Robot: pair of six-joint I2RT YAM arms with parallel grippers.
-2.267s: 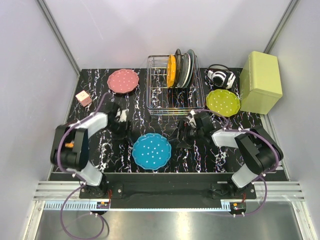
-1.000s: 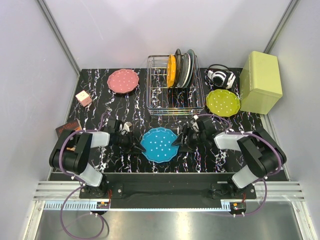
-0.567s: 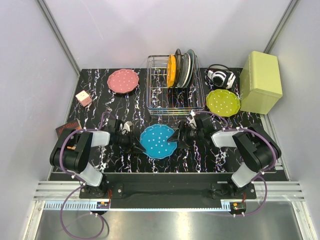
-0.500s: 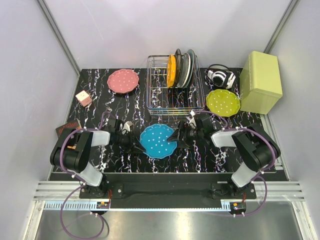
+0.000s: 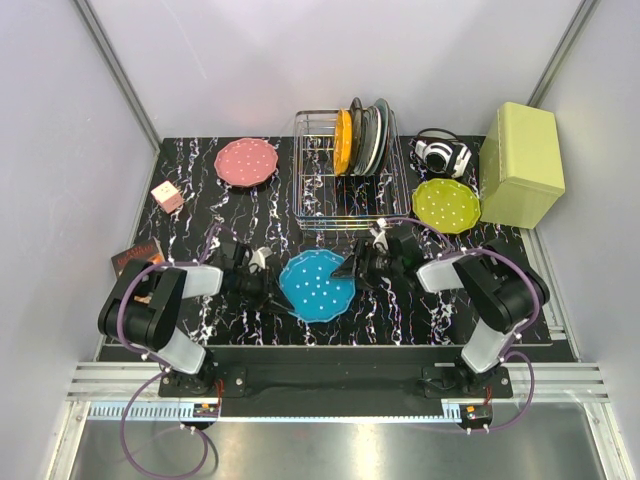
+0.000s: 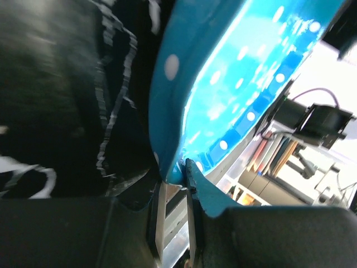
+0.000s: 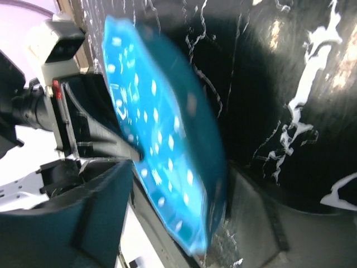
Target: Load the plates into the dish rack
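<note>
The blue dotted plate [image 5: 318, 285] is tilted off the table in front of the dish rack [image 5: 320, 218]. My left gripper [image 5: 272, 295] is shut on its left rim; in the left wrist view the jaws [image 6: 175, 178] pinch the plate's edge [image 6: 223, 84]. My right gripper [image 5: 352, 268] is open, its fingers on either side of the plate's right rim [image 7: 162, 139], which looks blurred. The orange plate [image 5: 343, 140] stands in the rack. The pink plate [image 5: 246, 161] lies at the back left. The yellow-green plate [image 5: 446, 205] lies right of the rack.
Grey and dark plates [image 5: 372, 135] stand in the rack beside the orange one. Headphones [image 5: 441, 155] and a yellow-green box [image 5: 520, 165] sit at the back right. A small pink box [image 5: 167, 196] and a dark red card [image 5: 135, 257] lie at the left.
The blue plate lay flat with both grippers close to its sides. Both grippers closed in on its sides, the left took its rim, and the plate shifted toward the rack and tilted.
</note>
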